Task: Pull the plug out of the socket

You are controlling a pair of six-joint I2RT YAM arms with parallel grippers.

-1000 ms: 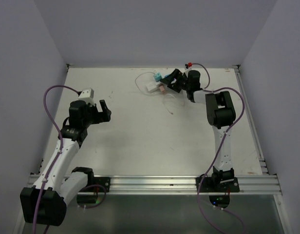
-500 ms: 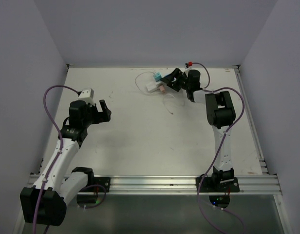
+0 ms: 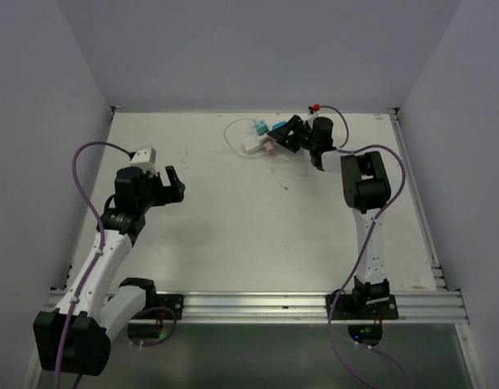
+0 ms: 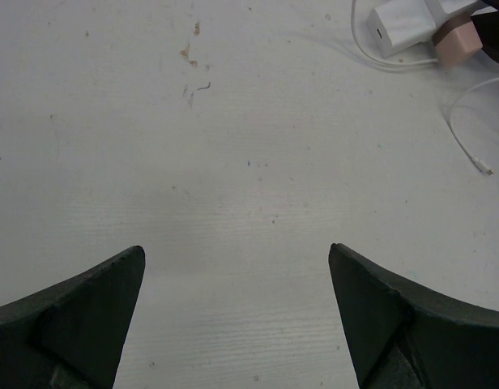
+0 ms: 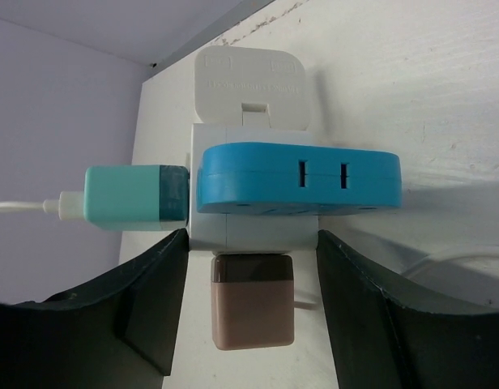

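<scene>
A scuffed white tabletop [image 3: 233, 227] carries a few small brown marks [image 4: 191, 53]. Pale lilac walls [image 3: 233, 49] close it in on three sides. A ribbed metal rail [image 3: 258, 306] runs along its near edge.

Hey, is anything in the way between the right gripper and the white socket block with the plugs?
Nothing visible. The right gripper has a finger on either side of the white socket block, and the brown plug sits between them.
</scene>
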